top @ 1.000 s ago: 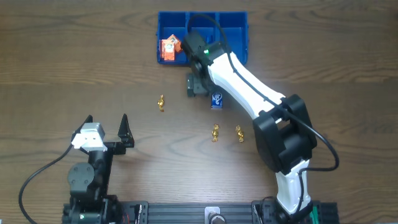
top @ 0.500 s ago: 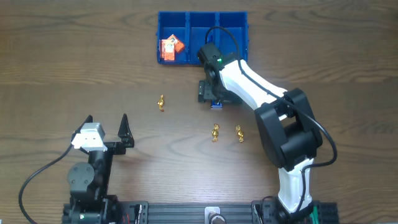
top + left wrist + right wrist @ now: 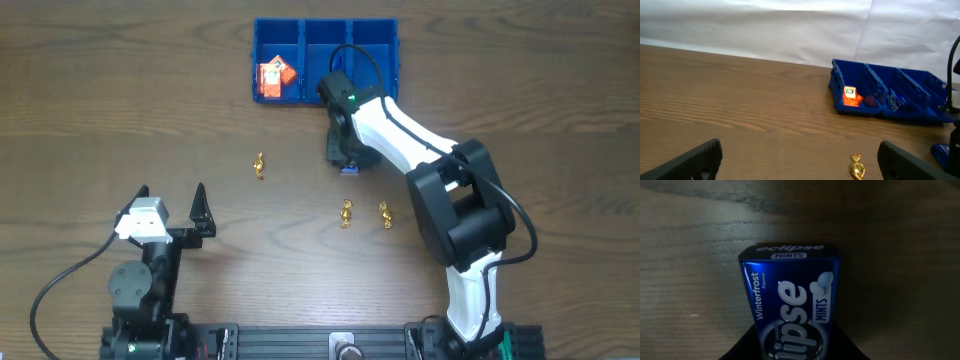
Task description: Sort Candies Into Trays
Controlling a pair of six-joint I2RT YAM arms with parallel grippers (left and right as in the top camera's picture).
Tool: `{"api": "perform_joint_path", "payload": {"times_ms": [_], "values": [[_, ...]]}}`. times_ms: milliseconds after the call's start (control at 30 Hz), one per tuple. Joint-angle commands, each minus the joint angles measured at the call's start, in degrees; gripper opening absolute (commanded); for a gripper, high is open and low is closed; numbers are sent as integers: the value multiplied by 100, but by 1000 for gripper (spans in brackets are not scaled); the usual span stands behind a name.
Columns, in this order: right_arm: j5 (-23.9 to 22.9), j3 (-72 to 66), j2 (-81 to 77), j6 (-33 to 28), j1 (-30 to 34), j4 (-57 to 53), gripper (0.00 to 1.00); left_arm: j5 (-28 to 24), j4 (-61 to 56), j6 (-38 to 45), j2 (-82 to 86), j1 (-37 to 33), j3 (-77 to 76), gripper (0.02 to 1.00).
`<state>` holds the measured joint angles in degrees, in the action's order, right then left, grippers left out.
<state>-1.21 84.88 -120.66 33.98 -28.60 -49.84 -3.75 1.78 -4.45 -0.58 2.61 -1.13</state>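
The right arm's tool [image 3: 342, 152] is down on the worktop [image 3: 120, 110] just in front of the blue tray [image 3: 325, 21], directly over the blue mint tin [image 3: 792, 305]. In its wrist view the tin lies flat on the wood, centred and running lengthwise away from the camera. The tool has just pinched the tin.

The left arm's tool [image 3: 172, 192] is spread wide and parked near its base, well apart from everything.

The step in hand looks like picking up the tin. To do it well:

- Keep the tin centred and take it across its narrow sides, low enough that the smooth metal does not slip out.
- Squeeze squarely, so the tin does not twist on the wood.
- Lift straight up until it clears the tray's near wall before carrying it in.
- Drop it in a compartment other than the left one, which holds the orange candies [image 3: 272, 77].

Three gold-wrapped candies lie loose on the worktop. One [image 3: 260, 165] sits to the left of the tin, and a pair [image 3: 346, 213] [image 3: 384, 214] lies nearer the arm bases. None is close enough to be knocked if the lift stays vertical
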Motion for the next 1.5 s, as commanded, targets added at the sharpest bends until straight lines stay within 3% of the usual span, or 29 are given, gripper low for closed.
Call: {"api": "perform_joint_path", "payload": {"times_ms": [33,233,400,567,767,1000,1133,1167,1267,1500], "values": [[-11,-26,-74,11,-28,20,229,-35,243,20,37,-35,85,998],[-63,693,839,-142,-107,-391,218,-35,243,20,37,-35,85,998],[-776,2868,726,-413,-90,-1475,215,-33,243,20,37,-35,85,998],[-1215,4518,-181,-603,-90,-1401,213,-33,243,20,37,-35,85,998],[-1228,4636,-1211,-721,-35,-376,215,-33,243,20,37,-35,85,998],[-1292,4636,-1652,-702,13,-197,222,-35,243,20,37,-35,85,998],[-1292,4634,-1674,-702,24,-227,373,-33,243,20,37,-35,85,998],[-1292,4634,-1676,-702,24,-229,487,-33,243,20,37,-35,85,998],[-1294,4634,-1676,-702,35,-269,695,-33,243,20,37,-35,85,998],[-1292,4640,-946,-702,-240,-815,792,-35,243,20,37,-35,85,998]]}}
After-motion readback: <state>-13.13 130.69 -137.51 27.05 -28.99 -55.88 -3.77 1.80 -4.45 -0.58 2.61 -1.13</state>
